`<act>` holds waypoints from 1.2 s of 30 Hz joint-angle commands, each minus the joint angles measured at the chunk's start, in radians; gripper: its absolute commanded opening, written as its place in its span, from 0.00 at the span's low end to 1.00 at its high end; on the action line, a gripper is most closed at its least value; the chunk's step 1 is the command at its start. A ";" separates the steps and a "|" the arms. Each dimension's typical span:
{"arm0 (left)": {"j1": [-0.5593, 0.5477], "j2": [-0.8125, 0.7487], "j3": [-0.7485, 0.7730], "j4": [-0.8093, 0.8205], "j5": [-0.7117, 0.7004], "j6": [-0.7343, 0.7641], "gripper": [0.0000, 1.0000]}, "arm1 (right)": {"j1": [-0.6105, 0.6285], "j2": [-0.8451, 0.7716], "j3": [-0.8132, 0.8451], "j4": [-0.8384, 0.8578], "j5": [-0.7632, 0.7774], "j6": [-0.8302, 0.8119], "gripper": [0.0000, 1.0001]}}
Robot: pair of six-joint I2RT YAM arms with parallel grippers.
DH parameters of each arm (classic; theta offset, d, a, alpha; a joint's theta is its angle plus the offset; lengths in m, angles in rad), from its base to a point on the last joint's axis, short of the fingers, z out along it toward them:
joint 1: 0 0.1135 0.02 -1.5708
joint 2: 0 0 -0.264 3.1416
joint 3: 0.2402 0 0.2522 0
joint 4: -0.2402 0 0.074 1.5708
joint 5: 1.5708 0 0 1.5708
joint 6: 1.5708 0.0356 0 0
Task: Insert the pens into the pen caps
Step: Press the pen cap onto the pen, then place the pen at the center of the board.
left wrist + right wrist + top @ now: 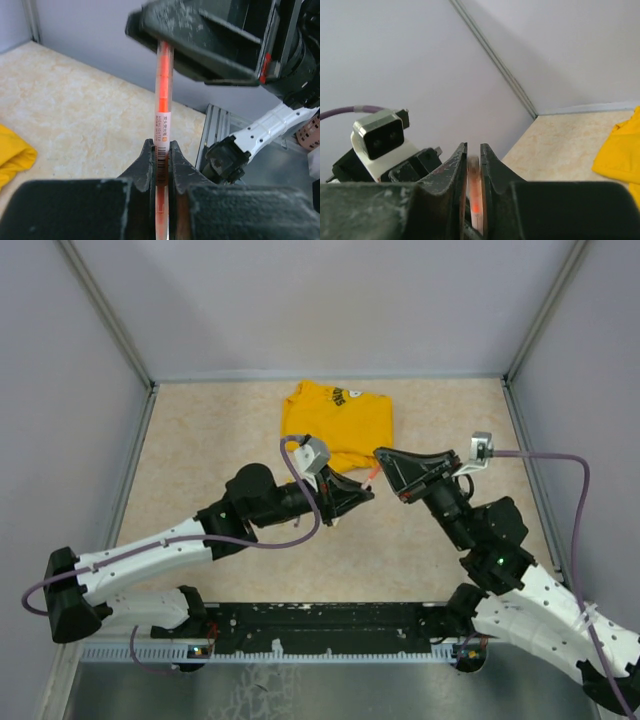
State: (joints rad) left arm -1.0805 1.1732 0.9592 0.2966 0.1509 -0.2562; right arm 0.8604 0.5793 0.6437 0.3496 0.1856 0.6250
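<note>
Left gripper shut tight on thin see-through orange pen, holding it up over tan counter, moving as it takes over from right gripper. Right gripper hugs far end. Squeezing or letting go? Cannot tell. Cap not seen.

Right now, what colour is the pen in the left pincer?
Orange pen, translucent barrel; left wrist view shows best.
</note>
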 commanded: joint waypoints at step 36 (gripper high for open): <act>0.024 0.002 -0.005 -0.248 -0.367 -0.115 0.00 | 0.070 -0.149 -0.055 -0.678 0.260 0.035 0.30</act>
State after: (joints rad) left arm -1.0622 1.1236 0.9489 0.1520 -0.1650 -0.3183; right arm 0.9211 0.4442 0.5797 -0.2462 0.3157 0.5919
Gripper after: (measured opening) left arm 0.075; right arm 0.291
